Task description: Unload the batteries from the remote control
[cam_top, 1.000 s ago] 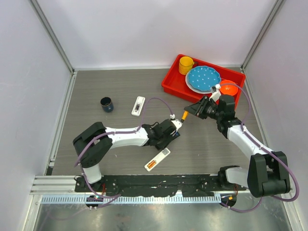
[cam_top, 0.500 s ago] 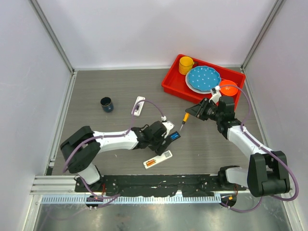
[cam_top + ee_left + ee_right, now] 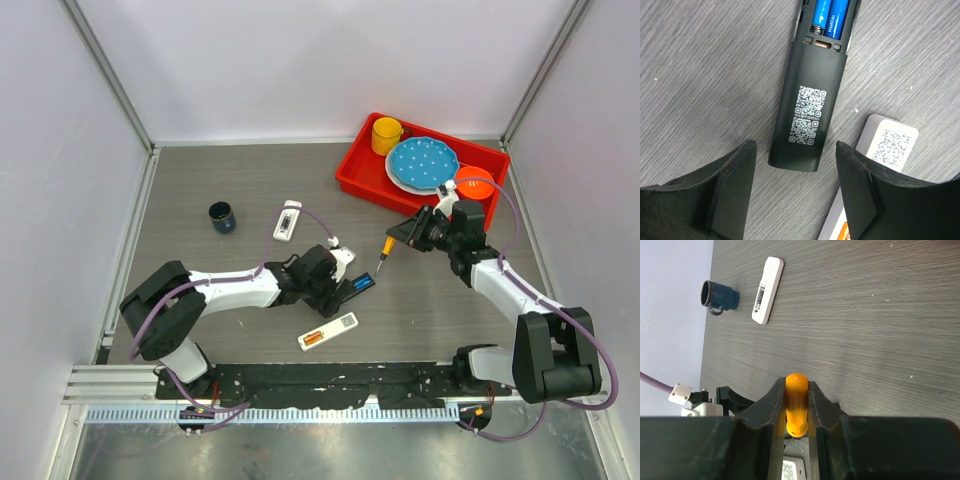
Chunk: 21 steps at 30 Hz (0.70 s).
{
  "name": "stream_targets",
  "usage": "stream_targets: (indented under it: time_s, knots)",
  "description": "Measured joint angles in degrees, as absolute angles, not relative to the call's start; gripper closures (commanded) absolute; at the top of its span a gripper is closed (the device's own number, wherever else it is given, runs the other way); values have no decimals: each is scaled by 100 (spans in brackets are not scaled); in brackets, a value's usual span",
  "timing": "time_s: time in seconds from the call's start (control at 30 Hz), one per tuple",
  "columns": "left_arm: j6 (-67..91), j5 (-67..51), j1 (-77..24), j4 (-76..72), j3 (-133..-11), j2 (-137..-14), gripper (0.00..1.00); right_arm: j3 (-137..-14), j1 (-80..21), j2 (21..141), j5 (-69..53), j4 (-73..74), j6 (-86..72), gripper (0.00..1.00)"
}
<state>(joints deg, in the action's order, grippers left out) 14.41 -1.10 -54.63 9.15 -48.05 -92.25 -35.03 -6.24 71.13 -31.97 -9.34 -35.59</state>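
Observation:
A black remote lies on the table with its back open and two bright blue batteries in the compartment; it also shows in the top view. My left gripper is open and empty, its fingers standing either side of the remote's near end without touching it. A white remote with orange batteries in its open back lies just beside it. My right gripper is shut on an orange-handled screwdriver, held above the table right of the black remote.
A second white remote and a dark blue mug lie to the left. A red tray at the back right holds a yellow cup, a blue plate and an orange bowl.
My left gripper has drawn back to the left, uncovering the black remote with its blue batteries. The near white remote has turned slightly. My right gripper has hardly moved.

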Motion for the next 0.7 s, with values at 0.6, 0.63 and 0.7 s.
stream_targets:
  time_s: [0.6, 0.63, 0.7]
  knots:
    - [1295, -395, -5463, 742, -4635, -9124, 33, -3503, -1170, 7205, -2523, -764, -3166, 99]
    - [1293, -390, -5463, 755, -4633, -9120, 33, -3503, -1232, 7205, -2440, -749, -3133, 99]
    - [1293, -368, -5463, 773, -4626, -9107, 33, -3503, -1328, 7199, -2290, -727, -3070, 99]
